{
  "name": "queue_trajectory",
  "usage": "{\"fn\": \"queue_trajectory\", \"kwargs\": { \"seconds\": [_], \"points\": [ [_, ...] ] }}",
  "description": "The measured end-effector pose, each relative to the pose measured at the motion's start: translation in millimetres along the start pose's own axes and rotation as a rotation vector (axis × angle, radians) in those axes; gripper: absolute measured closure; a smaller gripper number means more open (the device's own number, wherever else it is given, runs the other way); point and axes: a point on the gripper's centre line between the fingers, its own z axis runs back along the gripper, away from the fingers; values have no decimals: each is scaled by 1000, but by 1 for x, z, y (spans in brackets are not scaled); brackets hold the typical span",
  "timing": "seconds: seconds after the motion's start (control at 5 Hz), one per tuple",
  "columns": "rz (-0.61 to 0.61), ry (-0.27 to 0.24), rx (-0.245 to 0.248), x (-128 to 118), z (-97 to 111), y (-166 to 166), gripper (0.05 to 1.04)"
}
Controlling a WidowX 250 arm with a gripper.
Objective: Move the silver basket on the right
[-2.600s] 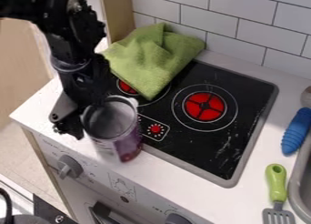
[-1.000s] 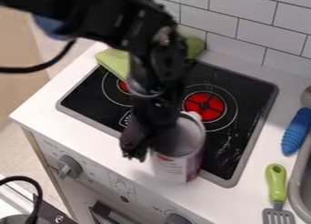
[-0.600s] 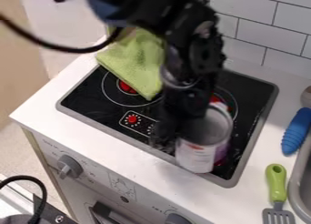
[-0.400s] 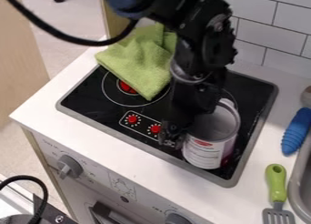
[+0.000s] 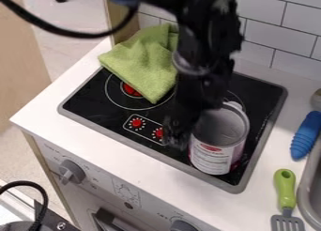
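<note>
The gripper [image 5: 187,127] hangs over the front right part of the stove, at the left side of a silver metal can [image 5: 219,143] with a white and purple label. This open-topped can stands nearly upright at the stove's front right, with its hollow inside showing. The black gripper overlaps the can's left rim and hides part of it. No basket as such shows; the can is the silver container here.
A green cloth [image 5: 145,61] lies over the back left of the black stove top [image 5: 85,101]. Right of the stove are a blue-handled tool [image 5: 306,136], a green-handled spatula [image 5: 285,188] and the sink's edge [image 5: 307,190]. Tiled wall [image 5: 285,33] stands behind.
The can has travelled with the gripper from the stove's left front to its right front. Since the last earlier frame the can has hardly moved, while the gripper has shifted slightly up and left.
</note>
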Motion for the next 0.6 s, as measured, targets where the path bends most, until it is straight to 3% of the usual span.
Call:
{"fn": "queue_trajectory", "kwargs": {
  "seconds": [0.2, 0.4, 0.6],
  "points": [
    [56, 17, -12, -24, 1, 10, 84],
    [132, 37, 12, -42, 6, 30, 84],
    [341, 25, 71, -59, 4, 56, 84]
  ]
}}
